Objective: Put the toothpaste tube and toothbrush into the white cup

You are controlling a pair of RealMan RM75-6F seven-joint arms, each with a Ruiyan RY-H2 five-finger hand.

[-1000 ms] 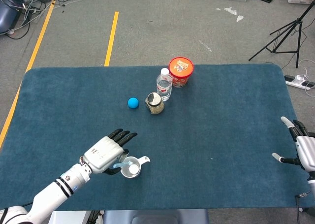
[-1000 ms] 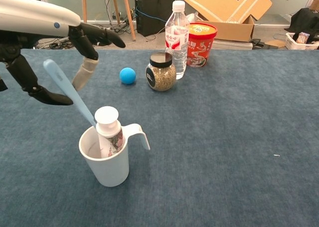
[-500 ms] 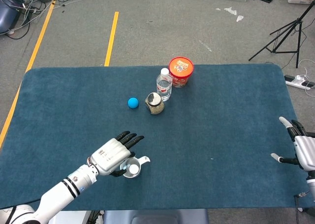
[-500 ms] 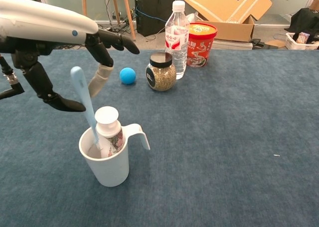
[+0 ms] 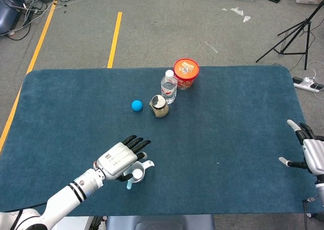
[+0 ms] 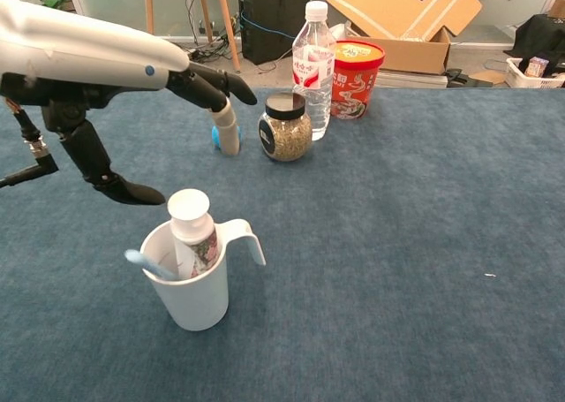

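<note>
The white cup (image 6: 201, 301) stands near the table's front left, and its handle (image 5: 148, 164) points right. A toothpaste tube (image 6: 190, 218) with a white cap (image 5: 137, 175) stands upright inside it. The light blue toothbrush (image 6: 144, 262) lies low across the cup's near-left rim, one end inside and the other end (image 5: 129, 184) sticking out. My left hand (image 5: 120, 157) hovers just above the cup with its fingers (image 6: 221, 82) spread, holding nothing. At the table's right edge my right hand (image 5: 310, 151) is open and empty.
At the back middle are a blue ball (image 5: 136, 105), a black-lidded jar of grains (image 6: 285, 126), a water bottle (image 6: 313, 57) and a red tub (image 6: 355, 77). A left-hand finger partly hides the ball in the chest view. Blue cloth (image 5: 228, 139) covers the table.
The toothbrush has tipped from leaning up out of the cup to lying low over its rim. My left hand has shifted right, over the cup. The right hand is still.
</note>
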